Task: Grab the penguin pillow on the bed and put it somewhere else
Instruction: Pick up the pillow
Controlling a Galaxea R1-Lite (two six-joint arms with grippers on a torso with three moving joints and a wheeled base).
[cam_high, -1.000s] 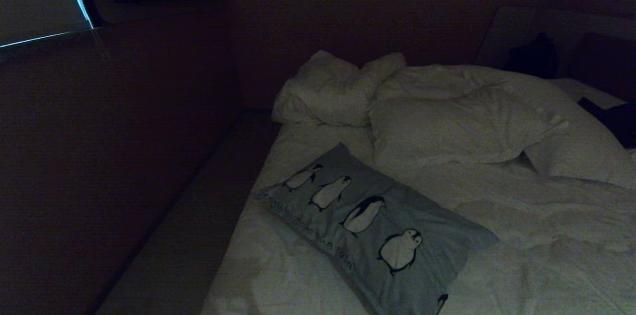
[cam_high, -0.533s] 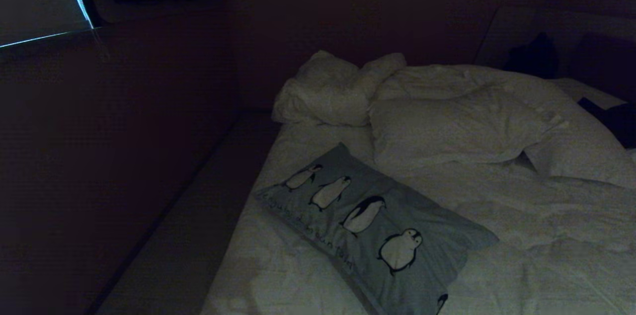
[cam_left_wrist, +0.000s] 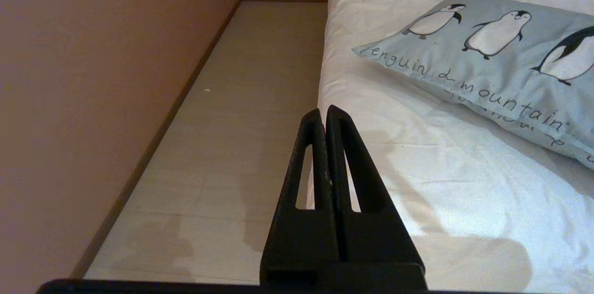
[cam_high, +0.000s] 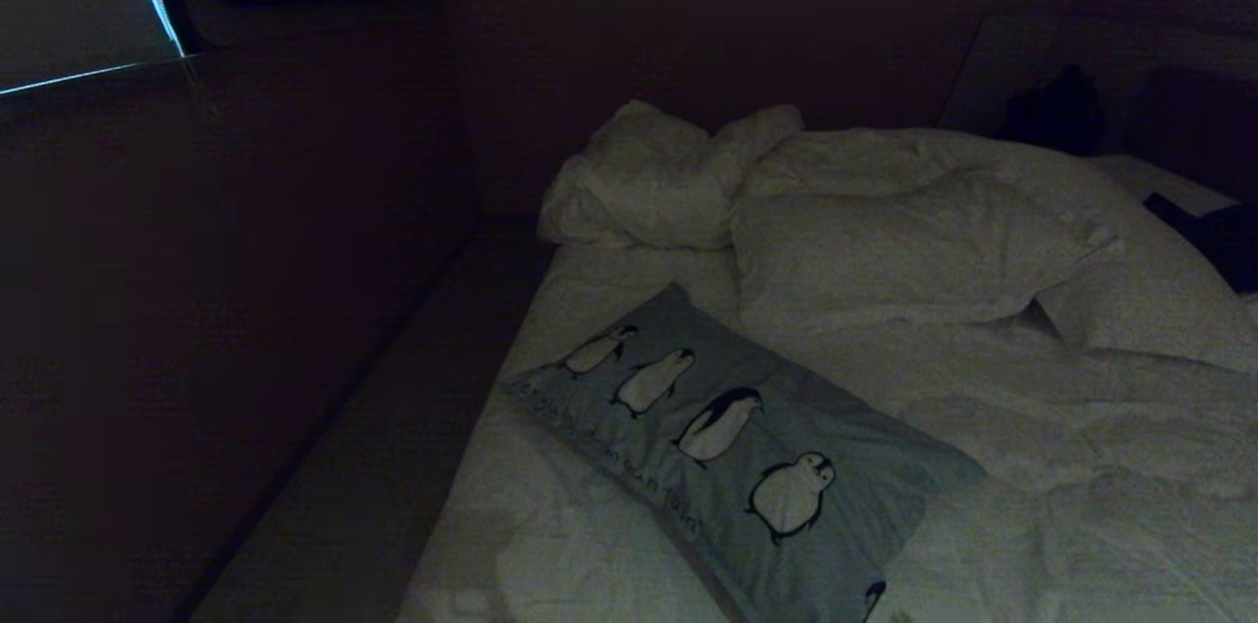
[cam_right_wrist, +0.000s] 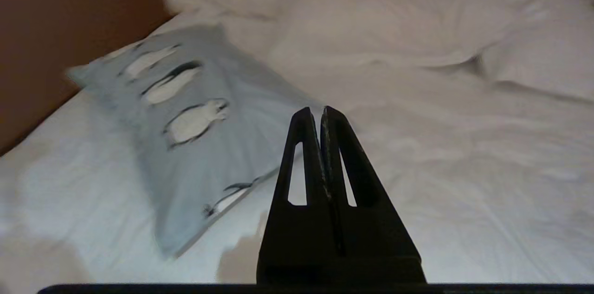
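Note:
The penguin pillow [cam_high: 747, 446], light blue-grey with a row of black-and-white penguins and dark script, lies flat and slantwise on the near left part of the bed [cam_high: 1081, 466]. It also shows in the left wrist view [cam_left_wrist: 492, 48] and the right wrist view [cam_right_wrist: 195, 122]. My right gripper [cam_right_wrist: 320, 111] is shut and empty, hovering over the white duvet beside the pillow's near corner, apart from it. My left gripper [cam_left_wrist: 322, 111] is shut and empty, over the bed's left edge short of the pillow. Neither arm shows in the head view.
White pillows [cam_high: 668, 176] and a bunched duvet [cam_high: 914, 250] lie at the head of the bed. A strip of pale floor [cam_left_wrist: 232, 136] runs between the bed's left side and a wall [cam_left_wrist: 93, 76]. Dark objects [cam_high: 1214, 235] sit at the bed's far right.
In the head view nothing has visibly changed; the pillow lies where it was and no arm has entered.

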